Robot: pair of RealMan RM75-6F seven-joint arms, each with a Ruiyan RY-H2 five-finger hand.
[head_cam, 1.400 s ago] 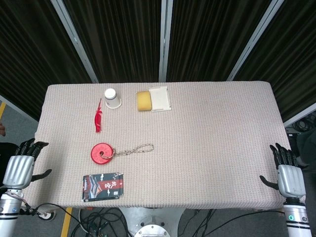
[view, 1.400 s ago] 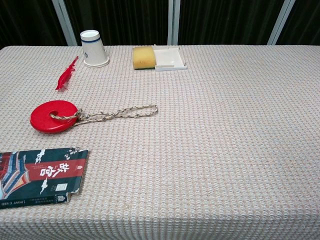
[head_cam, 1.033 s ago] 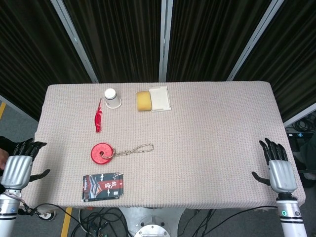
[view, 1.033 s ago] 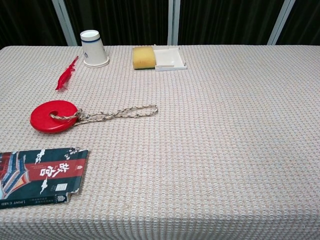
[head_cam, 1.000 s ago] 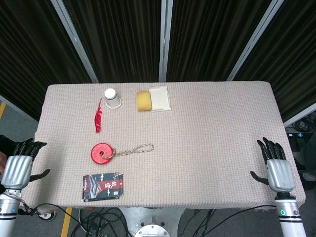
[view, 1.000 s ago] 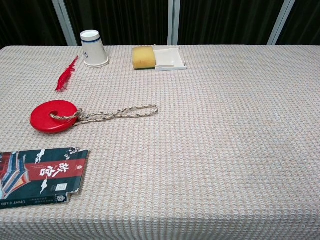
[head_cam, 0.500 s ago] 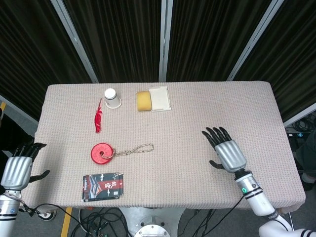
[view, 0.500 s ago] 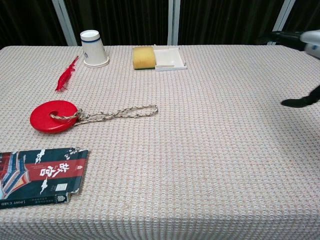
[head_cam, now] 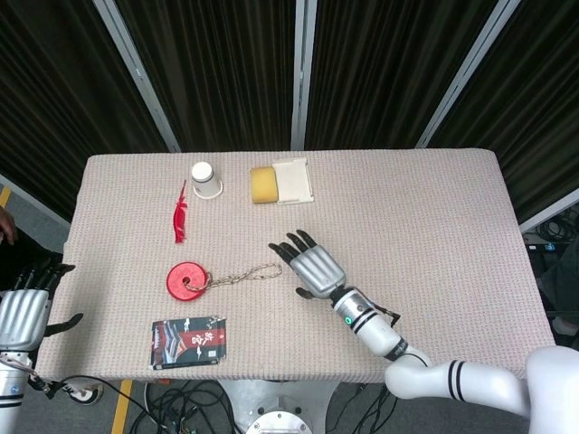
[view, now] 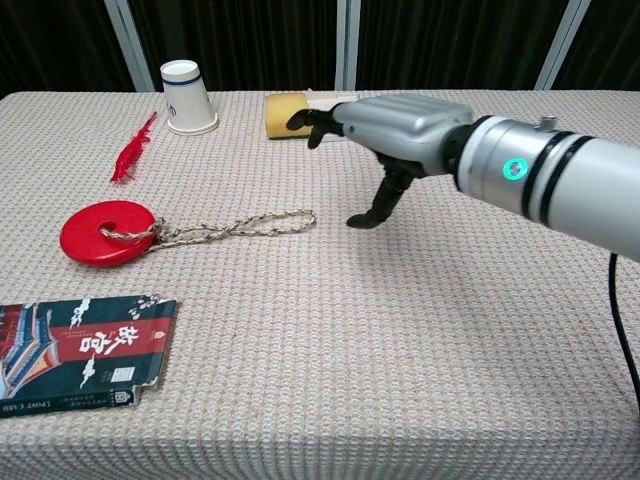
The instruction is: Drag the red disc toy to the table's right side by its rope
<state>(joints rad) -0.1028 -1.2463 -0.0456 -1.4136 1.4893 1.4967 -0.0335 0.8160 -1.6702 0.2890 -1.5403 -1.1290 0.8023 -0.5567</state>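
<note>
The red disc toy (head_cam: pixel 186 280) (view: pixel 107 233) lies flat on the left part of the table. Its braided rope (head_cam: pixel 245 273) (view: pixel 235 227) runs right from the disc and ends in a loop. My right hand (head_cam: pixel 312 266) (view: pixel 395 128) hovers open above the table just right of the rope's loop, fingers spread and pointing left, touching nothing. My left hand (head_cam: pixel 20 312) hangs open off the table's left edge, seen only in the head view.
A dark printed card packet (head_cam: pixel 186 342) (view: pixel 78 350) lies near the front left edge. A red feather (head_cam: pixel 180 217), an upturned white paper cup (head_cam: pixel 205 179), a yellow sponge (head_cam: pixel 263 184) and a white tray (head_cam: pixel 292 181) sit along the far side.
My right arm has swung from beyond the table's right edge leftward across the table to the rope's loop end. The disc and rope have not moved. The left hand has hardly shifted.
</note>
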